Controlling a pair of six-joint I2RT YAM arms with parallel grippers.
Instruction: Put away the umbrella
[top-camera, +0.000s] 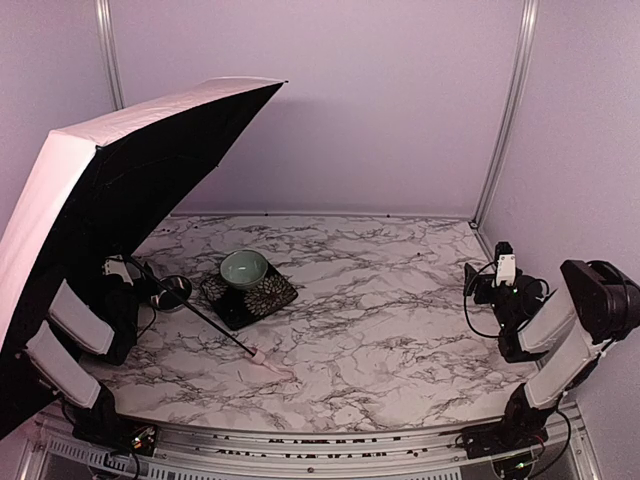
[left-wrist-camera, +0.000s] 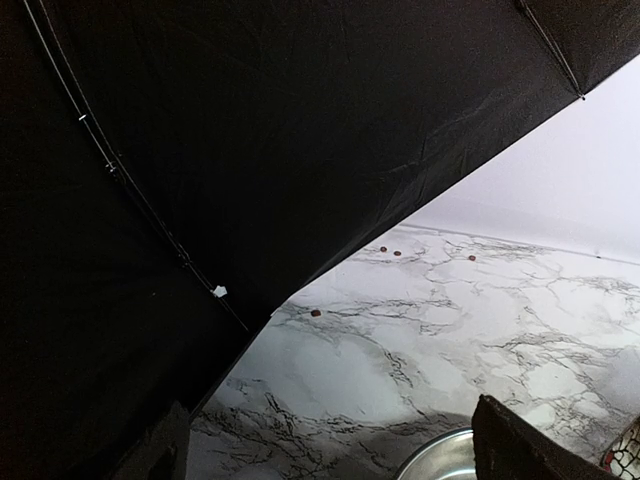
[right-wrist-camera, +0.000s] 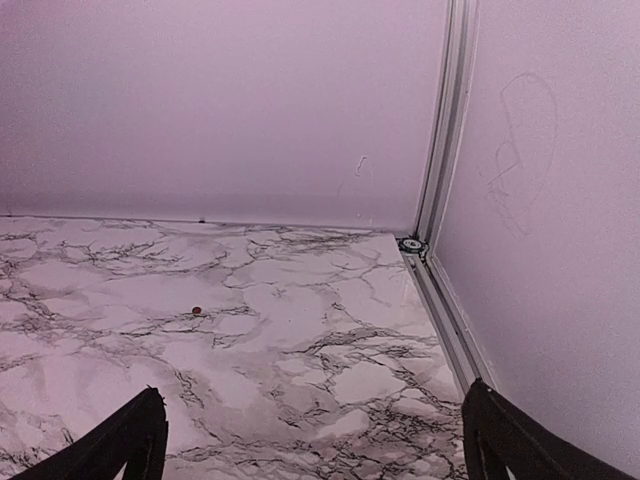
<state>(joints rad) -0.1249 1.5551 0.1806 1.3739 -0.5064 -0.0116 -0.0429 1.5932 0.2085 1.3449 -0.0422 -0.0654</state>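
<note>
The umbrella (top-camera: 130, 170) stands open on the 9 o'clock side of the marble table (top-camera: 420, 330). It is tipped over so that its pale pink outside faces up and to the left, and its black lining faces the tabletop. Its thin black shaft (top-camera: 215, 330) slants down toward 5 o'clock, and the small pink handle (top-camera: 270, 364) rests on the table near the front edge, at about 7 o'clock from the table's middle. The left arm sits under the canopy. In the wrist view the left gripper (left-wrist-camera: 330, 440) has its jaws spread wide with nothing between them, the lining and a rib fill the upper left, and the rim of a steel bowl (left-wrist-camera: 440, 458) shows just ahead. From above, that steel bowl sits just at 9 o'clock of a dark floral mat (top-camera: 272, 298), and a pale green bowl (top-camera: 245, 268) stands on the mat. The shaft passes close by the near edge of the mat. The right arm is at 3 o'clock, well apart from the umbrella. The right gripper (right-wrist-camera: 312, 425) is also spread wide and empty, and it faces bare marble and the far right corner.
</note>
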